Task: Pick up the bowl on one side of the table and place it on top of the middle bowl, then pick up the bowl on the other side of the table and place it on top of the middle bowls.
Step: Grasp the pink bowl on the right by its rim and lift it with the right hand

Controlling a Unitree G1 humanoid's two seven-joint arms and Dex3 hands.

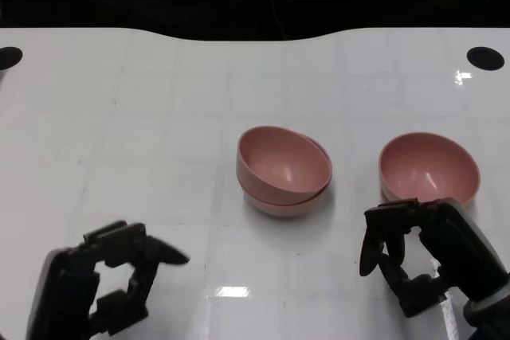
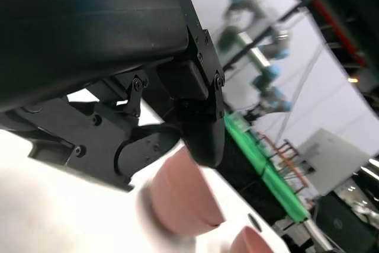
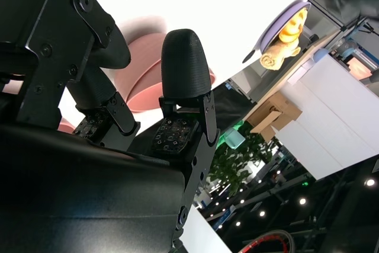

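Observation:
Two pink bowls are nested at the table's middle, the upper bowl lying tilted in the lower bowl. A single pink bowl stands upright to their right. My right hand hovers just in front of that bowl, fingers closed and empty, close to its near rim. My left hand is at the lower left, well away from the bowls, fingers nearly closed with nothing in them. The left wrist view shows the nested bowls and the single bowl beyond the fingers. A pink bowl shows past the right hand's fingers.
The white table ends at a dark far edge. Black round holes sit at its far right corner and far left corner. The wrist views show room furniture beyond the table.

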